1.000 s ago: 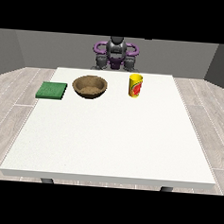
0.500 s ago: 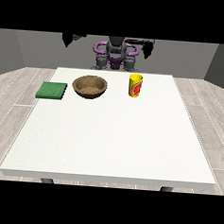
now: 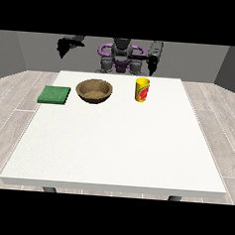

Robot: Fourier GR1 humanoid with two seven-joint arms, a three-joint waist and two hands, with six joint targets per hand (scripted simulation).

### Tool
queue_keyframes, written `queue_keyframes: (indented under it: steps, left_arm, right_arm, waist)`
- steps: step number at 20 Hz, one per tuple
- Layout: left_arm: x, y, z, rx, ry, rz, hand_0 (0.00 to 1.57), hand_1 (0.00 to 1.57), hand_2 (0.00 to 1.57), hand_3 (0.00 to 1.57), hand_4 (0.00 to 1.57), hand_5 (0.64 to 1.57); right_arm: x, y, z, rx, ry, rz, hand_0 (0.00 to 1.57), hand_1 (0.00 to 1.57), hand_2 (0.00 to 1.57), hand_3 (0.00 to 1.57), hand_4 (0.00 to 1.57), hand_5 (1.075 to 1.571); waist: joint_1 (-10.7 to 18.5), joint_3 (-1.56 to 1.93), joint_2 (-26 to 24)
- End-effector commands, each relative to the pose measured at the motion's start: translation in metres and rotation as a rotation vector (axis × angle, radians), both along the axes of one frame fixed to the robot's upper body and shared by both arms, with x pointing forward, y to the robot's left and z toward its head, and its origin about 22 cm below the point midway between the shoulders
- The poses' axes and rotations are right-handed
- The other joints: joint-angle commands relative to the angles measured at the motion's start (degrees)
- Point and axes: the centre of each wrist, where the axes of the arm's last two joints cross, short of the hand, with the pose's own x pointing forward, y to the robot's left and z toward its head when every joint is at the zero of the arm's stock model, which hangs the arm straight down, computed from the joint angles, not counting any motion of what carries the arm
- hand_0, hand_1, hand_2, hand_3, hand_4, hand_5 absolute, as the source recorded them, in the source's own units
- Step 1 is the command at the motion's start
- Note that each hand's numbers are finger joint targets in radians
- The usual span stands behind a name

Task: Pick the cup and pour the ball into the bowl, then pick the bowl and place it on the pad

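Note:
A yellow cup (image 3: 142,89) with a red mark stands upright on the white table (image 3: 118,139), right of centre near the far edge. No ball shows from here. A brown bowl (image 3: 94,91) sits to its left, and a green pad (image 3: 54,94) lies at the far left. The hand at the view's right (image 3: 152,65) hangs above the table's far edge, just behind and above the cup, holding nothing. The hand at the view's left (image 3: 62,47) is raised beyond the table's far left corner, well above the pad, and holds nothing either.
The robot's torso (image 3: 121,57) stands behind the table's far edge. Wooden floor surrounds the table on both sides.
Both arms have come down into view and spread out from the torso. The hand at the view's right has come down towards the cup. Cup, bowl and pad have not moved.

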Motion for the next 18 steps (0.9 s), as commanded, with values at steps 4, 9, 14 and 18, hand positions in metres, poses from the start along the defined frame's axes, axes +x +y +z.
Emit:
queue_keyframes:
  steps: [4,9,14,18]
  left_arm:
    - [0.025,0.036,-0.021,0.04,-0.026,0.059,0.0,0.0,0.0,0.0,0.0,1.456]
    - [0.038,0.018,-0.048,0.05,0.012,0.059,0.0,0.0,0.0,0.0,0.0,1.456]
    - [0.051,0.019,-0.054,0.093,-0.026,0.141,0.34,0.34,0.0,0.0,0.0,1.476]
    - [0.026,0.031,-0.091,0.162,-0.005,0.188,1.0,1.0,1.2,1.0,0.76,1.539]
  right_arm:
    - [0.002,-0.023,-0.022,0.002,-0.055,-0.005,0.0,0.0,0.0,0.0,0.26,1.571]
    - [0.011,-0.013,-0.027,-0.012,-0.012,0.006,0.0,0.0,0.0,0.0,0.25,1.57]
    - [0.018,-0.053,0.002,-0.027,-0.093,0.053,0.0,0.0,0.0,0.0,0.27,1.569]
    - [0.003,-0.052,-0.003,-0.013,-0.101,0.095,0.0,0.0,0.0,0.0,0.23,1.567]
  waist:
    - [-0.58,0.0,3.29]
    - [-1.14,-0.01,2.05]
    - [-4.66,-0.02,6.18]
    - [-6.86,-0.04,7.1]
